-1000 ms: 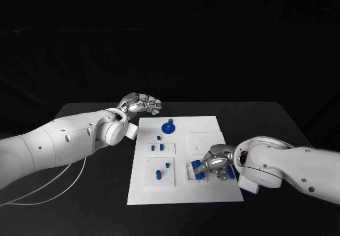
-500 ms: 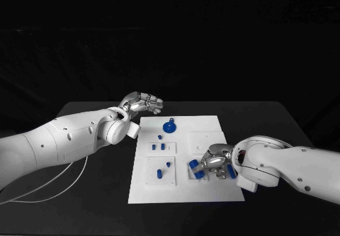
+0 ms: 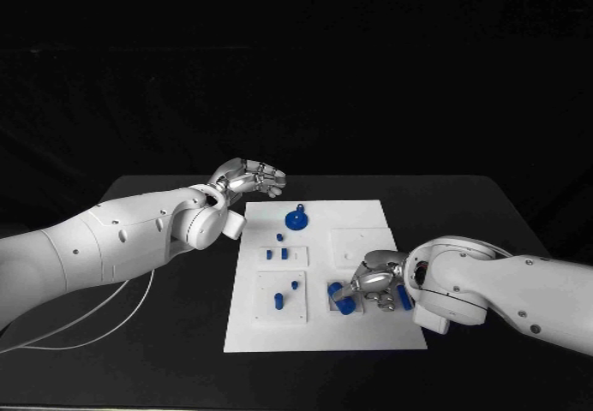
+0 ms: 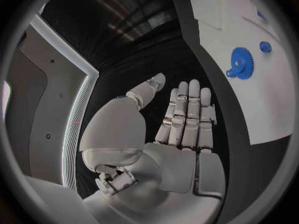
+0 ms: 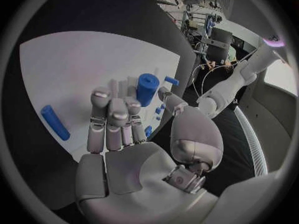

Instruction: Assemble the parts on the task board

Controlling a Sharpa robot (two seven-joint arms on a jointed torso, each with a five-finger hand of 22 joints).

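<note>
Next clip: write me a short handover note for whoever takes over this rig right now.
Left hand: holds nothing, fingers apart, over the table beside the far left corner of the white task board.
Right hand: low over the board's near right area, fingers by a thick blue cylinder; grip unclear.
A blue gear lies near the far edge; small blue pegs stand in the left blocks; a blue rod lies loose.
Done: unclear. Left: loose parts.

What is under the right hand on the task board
Under the right hand the white task board carries a blue cylinder near the fingers and a blue peg beside them. Whatever lies beneath the palm is covered.
</note>
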